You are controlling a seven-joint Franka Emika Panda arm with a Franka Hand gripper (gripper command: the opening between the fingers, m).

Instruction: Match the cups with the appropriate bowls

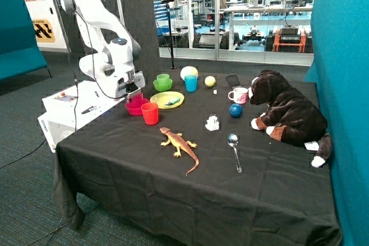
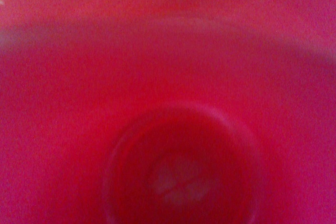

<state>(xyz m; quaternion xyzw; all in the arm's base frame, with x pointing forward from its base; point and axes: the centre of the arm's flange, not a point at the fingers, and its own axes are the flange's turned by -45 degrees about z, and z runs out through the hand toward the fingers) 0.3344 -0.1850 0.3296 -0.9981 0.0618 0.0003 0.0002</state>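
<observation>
A light green cup (image 1: 163, 77) stands inside the lime green bowl (image 1: 162, 86) at the back of the table. The magenta-pink bowl (image 1: 136, 108) sits near the table edge by the robot's base. A red-pink cup (image 1: 150, 113) stands upright on the cloth, touching or just beside that bowl. My gripper (image 1: 135, 93) hangs low, right over the pink bowl. The wrist view is filled with magenta-pink plastic with a round floor (image 2: 181, 179), most likely the inside of a pink cup at my gripper. No gripper part shows there.
A yellow-green plate (image 1: 167, 100) with a small blue-green item lies between the bowls. A blue cup (image 1: 191, 83), white ball (image 1: 188, 72), yellow ball (image 1: 210, 81), white mug (image 1: 238, 95), blue ball (image 1: 235, 110), toy lizard (image 1: 180, 144), spoon (image 1: 234, 151) and plush dog (image 1: 285, 113) are also on the table.
</observation>
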